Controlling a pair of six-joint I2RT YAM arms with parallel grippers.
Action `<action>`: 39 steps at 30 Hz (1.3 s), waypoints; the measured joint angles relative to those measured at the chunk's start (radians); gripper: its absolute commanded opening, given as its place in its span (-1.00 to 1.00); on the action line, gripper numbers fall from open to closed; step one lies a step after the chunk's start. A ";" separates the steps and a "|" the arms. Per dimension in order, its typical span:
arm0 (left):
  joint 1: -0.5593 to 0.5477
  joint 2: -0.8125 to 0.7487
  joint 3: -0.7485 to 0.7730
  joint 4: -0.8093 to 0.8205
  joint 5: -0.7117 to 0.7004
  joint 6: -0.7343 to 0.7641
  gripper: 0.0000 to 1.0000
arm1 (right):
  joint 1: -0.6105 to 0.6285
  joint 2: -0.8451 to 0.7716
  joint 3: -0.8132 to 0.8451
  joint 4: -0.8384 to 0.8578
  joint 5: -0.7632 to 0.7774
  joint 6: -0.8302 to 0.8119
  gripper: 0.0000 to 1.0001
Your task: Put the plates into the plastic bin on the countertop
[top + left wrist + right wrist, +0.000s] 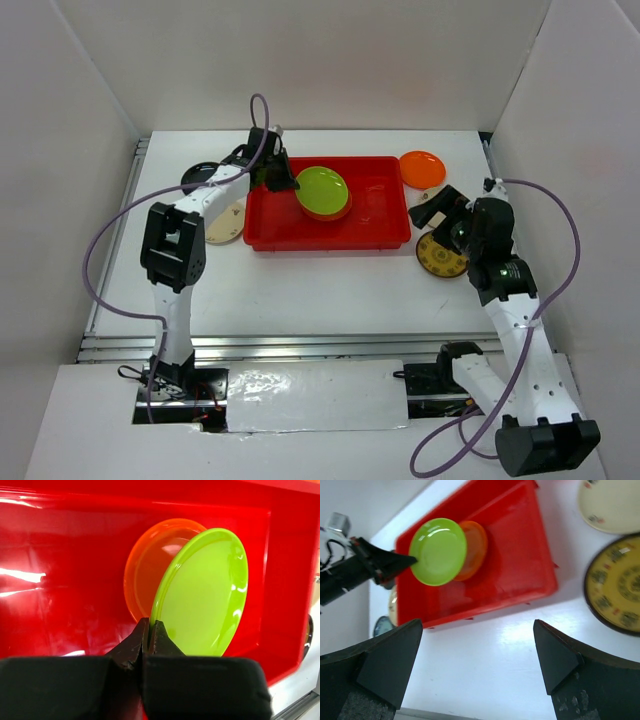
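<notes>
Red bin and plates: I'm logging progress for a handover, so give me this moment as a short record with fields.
bin: red plastic bin on the white countertop
in bin: one orange plate on its floor
left gripper: shut on the rim of the lime green plate, which is tilted over the orange one
right gripper: open, holding nothing
outside bin: second orange plate, yellow patterned plate, cream plate
</notes>
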 measured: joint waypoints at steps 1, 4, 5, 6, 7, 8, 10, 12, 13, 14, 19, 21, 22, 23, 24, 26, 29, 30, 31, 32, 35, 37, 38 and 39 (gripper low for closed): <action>0.004 0.020 0.011 -0.001 0.009 0.000 -1.00 | -0.015 -0.004 -0.021 -0.001 -0.003 0.000 1.00; 0.014 0.080 0.044 0.004 0.039 -0.006 -0.77 | -0.061 -0.017 -0.072 -0.010 -0.021 0.000 1.00; 0.015 0.096 0.050 0.010 0.049 -0.011 -0.65 | -0.075 -0.021 -0.081 -0.015 -0.026 -0.001 1.00; 0.015 0.106 0.051 0.016 0.057 -0.017 -0.55 | -0.089 -0.025 -0.086 -0.017 -0.031 -0.003 1.00; 0.016 0.111 0.049 0.018 0.067 -0.022 -0.42 | -0.101 -0.030 -0.090 -0.018 -0.038 -0.005 1.00; 0.016 0.112 0.043 0.023 0.077 -0.026 0.02 | -0.112 -0.035 -0.090 -0.021 -0.038 -0.008 1.00; 0.014 0.109 0.031 0.040 0.085 -0.025 0.65 | -0.130 -0.046 -0.090 -0.023 -0.031 -0.010 1.00; 0.011 0.095 0.007 0.059 0.082 -0.025 0.99 | -0.145 -0.050 -0.090 -0.029 -0.004 -0.006 1.00; 0.008 0.082 -0.011 0.064 0.078 -0.029 0.99 | -0.154 -0.048 -0.091 -0.035 0.014 0.001 1.00; 0.006 0.067 -0.029 0.066 0.074 -0.030 0.99 | -0.164 -0.038 -0.096 -0.037 0.033 0.008 1.00; -0.011 -0.037 -0.099 0.039 0.012 -0.022 0.99 | -0.307 0.035 -0.216 -0.015 0.075 0.062 1.00; -0.022 -0.085 -0.105 0.010 -0.030 -0.020 0.99 | -0.399 0.079 -0.308 -0.006 0.077 0.085 1.00; -0.027 -0.114 -0.108 -0.006 -0.056 -0.020 0.99 | -0.447 0.090 -0.355 -0.007 0.077 0.091 1.00; -0.032 -0.147 -0.119 -0.019 -0.080 -0.019 0.99 | -0.494 0.091 -0.400 -0.008 0.074 0.098 1.00; -0.036 -0.185 -0.139 -0.029 -0.101 -0.019 0.99 | -0.528 0.090 -0.431 -0.008 0.075 0.101 1.00; -0.043 -0.275 -0.198 -0.043 -0.140 -0.019 0.99 | -0.568 0.092 -0.462 0.000 0.061 0.101 1.00; -0.050 -0.433 -0.307 -0.075 -0.190 -0.019 0.99 | -0.596 0.150 -0.460 0.049 0.023 0.089 0.99; -0.051 -0.488 -0.344 -0.081 -0.202 -0.019 0.99 | -0.599 0.182 -0.455 0.068 0.014 0.084 0.99; -0.053 -0.549 -0.390 -0.078 -0.211 -0.019 0.99 | -0.602 0.217 -0.452 0.092 0.001 0.081 0.98; -0.054 -0.610 -0.436 -0.079 -0.219 -0.019 0.99 | -0.602 0.246 -0.450 0.106 -0.011 0.078 0.97; -0.056 -0.760 -0.543 -0.085 -0.224 -0.019 0.99 | -0.602 0.307 -0.441 0.155 -0.039 0.074 0.90; -0.060 -0.832 -0.598 -0.084 -0.224 -0.019 0.99 | -0.602 0.351 -0.425 0.184 -0.052 0.074 0.83; -0.063 -0.865 -0.627 -0.083 -0.226 -0.019 0.98 | -0.599 0.380 -0.410 0.200 -0.058 0.074 0.79; -0.063 -0.893 -0.653 -0.081 -0.229 -0.019 0.99 | -0.597 0.406 -0.400 0.222 -0.061 0.074 0.77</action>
